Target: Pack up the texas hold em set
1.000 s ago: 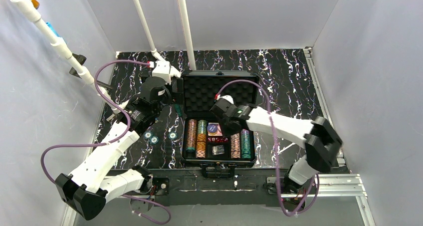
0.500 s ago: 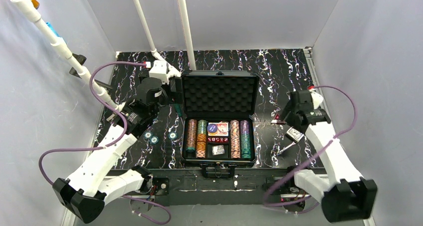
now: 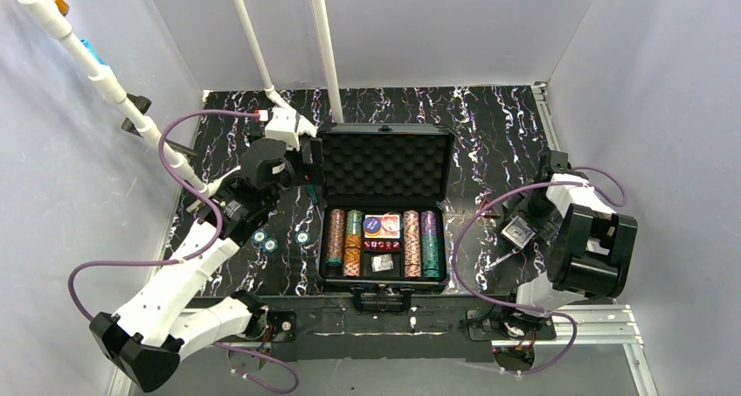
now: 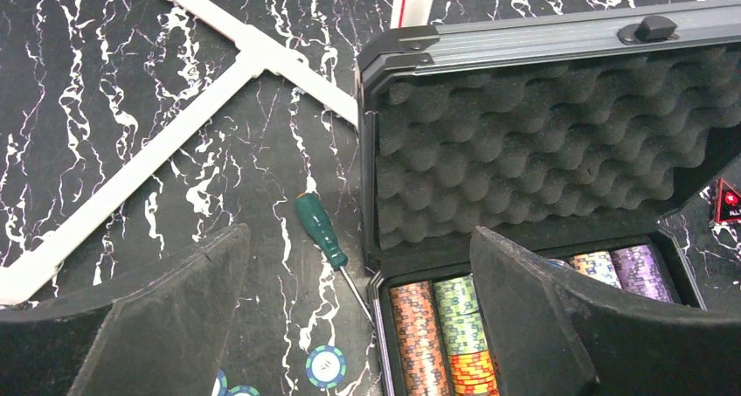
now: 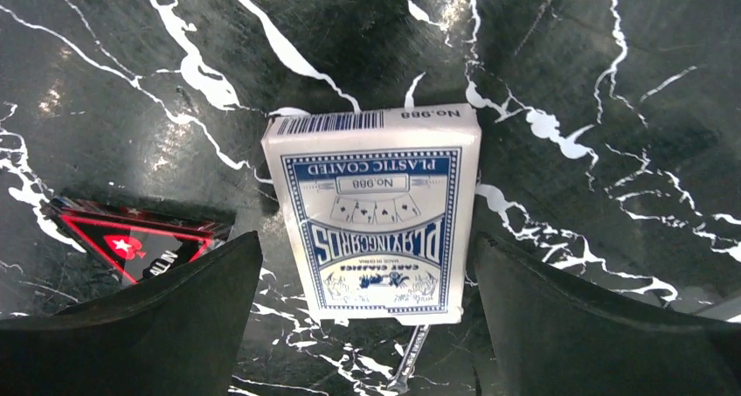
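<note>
The black case [image 3: 325, 205] lies open mid-table with its foam lid [image 4: 542, 142] up. Rows of striped chips [image 3: 345, 241] and a card deck [image 3: 382, 225] sit inside it. Loose chips [image 3: 265, 240] lie left of it. My left gripper [image 4: 358, 234] hangs open over the case's left edge, holding nothing. At the right, a blue-and-white card deck [image 5: 377, 212] lies flat on the table. My right gripper [image 5: 367, 247] is open just above it, one finger on each side. The red triangle piece [image 5: 140, 239] lies beside its left finger.
A green-handled screwdriver [image 4: 320, 230] lies against the case's left side. A thin metal stick [image 5: 411, 357] pokes out from under the loose deck. White pipes [image 4: 175, 125] cross the table's back left. Grey walls enclose the table.
My right arm left the case, swung to the table's right side and came down over the loose deck, its jaws opening wide. The left arm barely moved.
</note>
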`<act>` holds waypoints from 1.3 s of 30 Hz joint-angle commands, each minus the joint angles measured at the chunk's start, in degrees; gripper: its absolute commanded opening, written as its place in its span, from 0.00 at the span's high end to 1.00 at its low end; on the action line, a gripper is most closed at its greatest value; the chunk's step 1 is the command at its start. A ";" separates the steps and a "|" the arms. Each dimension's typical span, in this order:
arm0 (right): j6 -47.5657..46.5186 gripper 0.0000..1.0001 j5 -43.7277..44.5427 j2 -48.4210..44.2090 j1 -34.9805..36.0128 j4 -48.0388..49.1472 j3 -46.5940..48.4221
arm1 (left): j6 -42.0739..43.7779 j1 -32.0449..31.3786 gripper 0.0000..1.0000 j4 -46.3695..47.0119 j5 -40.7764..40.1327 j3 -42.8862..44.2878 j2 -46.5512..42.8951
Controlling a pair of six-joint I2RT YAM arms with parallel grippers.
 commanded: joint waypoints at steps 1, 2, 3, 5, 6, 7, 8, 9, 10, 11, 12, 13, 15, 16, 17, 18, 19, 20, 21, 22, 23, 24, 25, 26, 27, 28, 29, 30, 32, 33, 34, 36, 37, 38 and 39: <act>-1.66 0.02 -1.71 1.77 -0.83 1.98 1.26 | 1.41 -1.36 0.02 0.92 -2.40 -0.84 -1.75; -1.67 0.02 -2.08 2.01 -0.85 2.41 0.87 | 1.43 -1.43 0.02 0.91 -2.42 -0.86 -1.73; -1.82 0.04 -2.32 2.23 -0.86 2.70 0.55 | 1.42 -1.54 0.02 0.95 -2.42 -0.86 -1.75; -2.19 0.11 -1.95 2.64 -0.86 3.43 0.00 | 1.56 -1.74 0.02 0.94 -2.43 -0.85 -1.83; -2.58 0.16 -1.85 2.72 -0.86 3.99 -0.29 | 1.58 -1.77 0.02 0.98 -2.44 -0.87 -1.85; -2.99 0.20 -1.87 2.77 -0.86 4.55 -0.58 | 1.55 -1.79 0.02 0.99 -2.47 -0.88 -1.88; -3.20 0.26 -1.52 2.90 -0.86 4.90 -0.82 | 1.59 -1.82 0.02 0.98 -2.51 -0.89 -1.87; -3.41 0.31 -1.32 3.03 -0.86 5.20 -1.01 | 1.61 -1.85 0.02 0.98 -2.55 -0.92 -1.89; -3.62 0.36 -1.29 3.15 -0.86 5.43 -1.14 | 1.61 -1.88 0.02 0.99 -2.58 -0.96 -1.92; -3.70 0.39 -1.33 3.16 -0.86 5.60 -1.10 | 1.61 -1.88 0.02 0.99 -2.59 -0.96 -1.89; -3.78 0.43 -1.36 3.16 -0.86 5.76 -1.06 | 1.60 -1.88 0.02 0.99 -2.60 -0.96 -1.85; -3.82 0.48 -1.80 3.11 -0.86 6.12 -1.01 | 1.59 -1.88 0.02 0.99 -2.55 -0.96 -1.78; -3.71 0.59 -2.66 2.61 -0.86 6.55 -0.85 | 1.58 -1.88 0.02 0.99 -2.50 -0.99 -1.60; -3.46 0.63 -2.71 1.94 -0.86 6.21 -0.69 | 1.59 -1.88 0.02 0.98 -2.58 -1.02 -1.50; -3.25 0.66 -2.71 1.14 -0.86 5.90 -0.60 | 1.61 -1.88 0.02 0.97 -2.66 -1.04 -1.39; -3.12 0.67 -2.60 0.10 -0.86 5.65 -0.66 | 1.65 -1.87 0.02 0.94 -2.73 -1.01 -1.30; -2.98 0.68 -2.49 -0.93 -0.86 5.40 -0.72 | 1.68 -1.86 0.02 0.92 -2.80 -0.99 -1.20; -2.93 0.70 -2.91 -4.55 -0.82 4.85 -1.12 | 1.69 -1.83 0.02 0.90 -2.84 -0.97 -1.01; -2.94 0.72 -3.48 -8.41 -0.77 4.30 -1.57 | 1.70 -1.80 0.02 0.89 -2.87 -0.96 -0.82; -3.22 0.73 -4.40 -10.83 -0.67 4.11 -1.91 | 1.70 -1.82 0.02 0.90 -2.91 -0.97 -0.75; -3.52 0.74 -5.32 -13.30 -0.53 3.88 -2.23 | 1.70 -1.84 0.02 0.90 -2.94 -0.97 -0.69; -3.99 0.75 -6.21 -16.36 0.06 3.19 -2.36 | 1.70 -1.82 0.02 0.86 -2.94 -0.94 -0.58; -4.45 0.76 -7.03 -19.32 0.71 2.48 -2.45 | 1.70 -1.80 0.02 0.81 -2.93 -0.92 -0.47; -4.84 0.77 -6.96 -20.90 2.06 1.46 -2.07 | 1.72 -1.80 0.02 0.79 -2.98 -0.90 -0.38; -5.23 0.78 -6.88 -22.48 3.40 0.44 -1.70 | 1.75 -1.80 0.02 0.77 -3.02 -0.88 -0.29; -5.62 0.80 -6.65 -24.08 5.06 -0.59 -1.29 | 1.77 -1.79 0.02 0.75 -3.08 -0.86 -0.19; -6.06 0.83 -4.97 -25.85 9.67 -1.70 -0.61 | 1.80 -1.72 0.02 0.71 -3.26 -0.86 -0.04; -6.51 0.86 -3.29 -27.63 14.28 -2.81 0.08 | 1.83 -1.65 0.02 0.68 -3.43 -0.86 0.11; -7.67 0.92 0.25 -30.99 23.20 -4.18 1.35 | 1.87 -1.51 0.02 0.60 -3.76 -0.89 0.34; -8.59 0.94 2.15 -32.45 27.50 -4.02 1.87 | 1.88 -1.45 0.02 0.56 -3.91 -0.92 0.37; -10.27 0.94 3.54 -33.46 33.42 -3.65 2.43 | 1.92 -1.38 0.02 0.58 -4.16 -0.92 0.40; -13.57 0.94 6.70 -35.02 42.83 -2.90 3.85 | 1.96 -1.29 0.02 0.65 -4.62 -0.99 0.44; -15.75 0.95 7.40 -35.36 47.80 -2.42 4.61 | 1.91 -1.21 0.02 0.67 -4.96 -1.04 0.37; -17.74 0.95 8.73 -35.45 52.14 -1.86 5.15 | 2.01 -1.19 0.02 0.77 -5.19 -1.11 0.38; -19.79 0.95 9.60 -35.33 57.11 -1.03 5.47 | 2.11 -1.18 0.02 0.87 -5.69 -1.23 0.29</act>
